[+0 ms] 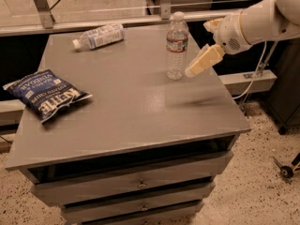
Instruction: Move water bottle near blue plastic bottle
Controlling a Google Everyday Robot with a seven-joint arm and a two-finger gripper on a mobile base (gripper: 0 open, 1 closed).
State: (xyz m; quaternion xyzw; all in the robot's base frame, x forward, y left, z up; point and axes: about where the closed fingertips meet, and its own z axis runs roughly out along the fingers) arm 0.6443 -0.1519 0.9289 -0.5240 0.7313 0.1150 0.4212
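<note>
Gripper (198, 48) at three o'clock of the water bottle (177, 46), fingers apart (bottle upright). Blue plastic bottle (99, 35) lies toward ten o'clock.

The chip bag (44, 96) says KETTLE in big white letters. The print on the water bottle (177, 46) and the blue bottle (99, 35) is too small to read. The gripper (201, 55) hangs just beside the water bottle.

two bottles: one water bottle (177, 46), one blue plastic bottle (99, 35); one chip bag (46, 93); one table (140, 118); one gripper (202, 59), beside water bottle.
</note>
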